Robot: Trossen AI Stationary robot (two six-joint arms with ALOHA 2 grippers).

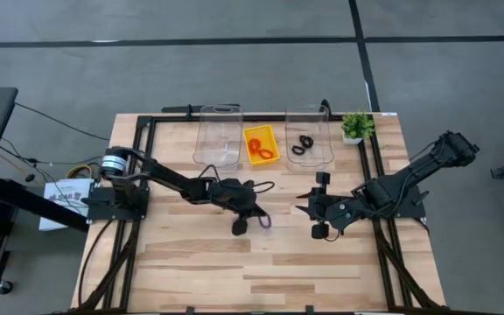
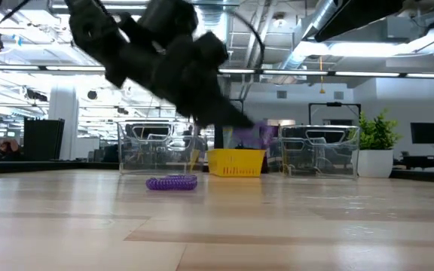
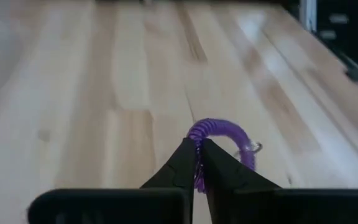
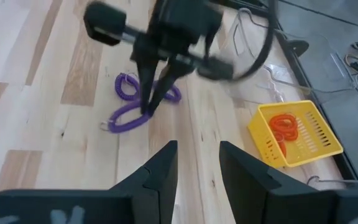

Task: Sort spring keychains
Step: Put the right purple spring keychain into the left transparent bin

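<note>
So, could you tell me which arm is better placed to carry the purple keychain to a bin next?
The left: its gripper is shut on a purple spring keychain. The right gripper hangs open and empty, farther off.

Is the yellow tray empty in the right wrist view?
No, the yellow tray holds orange-red spring keychains.

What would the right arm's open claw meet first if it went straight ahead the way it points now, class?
Most likely the left claw, shut on a purple keychain right in front of the right claw. Only bare table shows between them, though depth is hard to judge.
</note>
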